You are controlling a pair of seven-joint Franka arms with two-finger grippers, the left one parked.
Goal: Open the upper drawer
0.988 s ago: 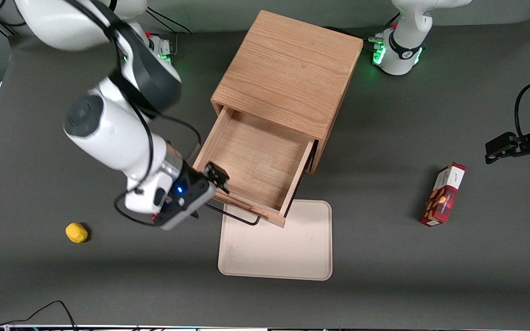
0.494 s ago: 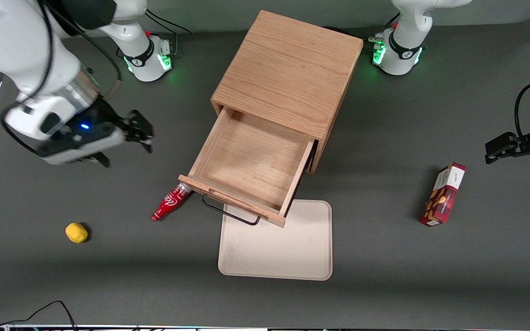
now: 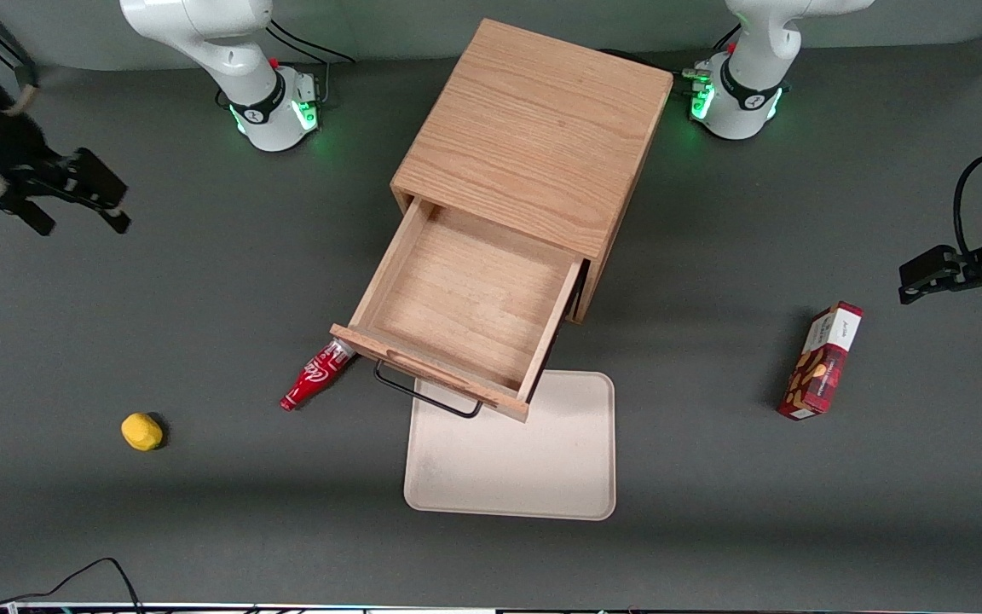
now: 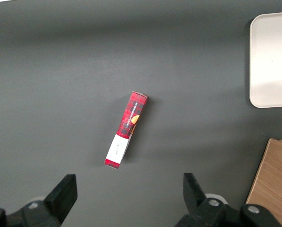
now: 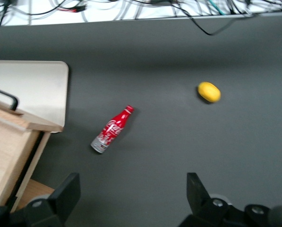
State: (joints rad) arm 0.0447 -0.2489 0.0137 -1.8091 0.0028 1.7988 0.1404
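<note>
Up at the working arm's end of the table, the gripper hangs with fingers apart, holding nothing, well away from the cabinet. Its upper drawer stands pulled out over the tray, a red bottle lying beside it.

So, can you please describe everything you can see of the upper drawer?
The upper drawer is a shallow tray of light oak, pulled far out of the boxy cabinet and empty inside. A thin black wire handle hangs from its front panel, above the cream tray. A red bottle lies beside one front corner. The gripper, open, is far off toward the working arm's end.
</note>
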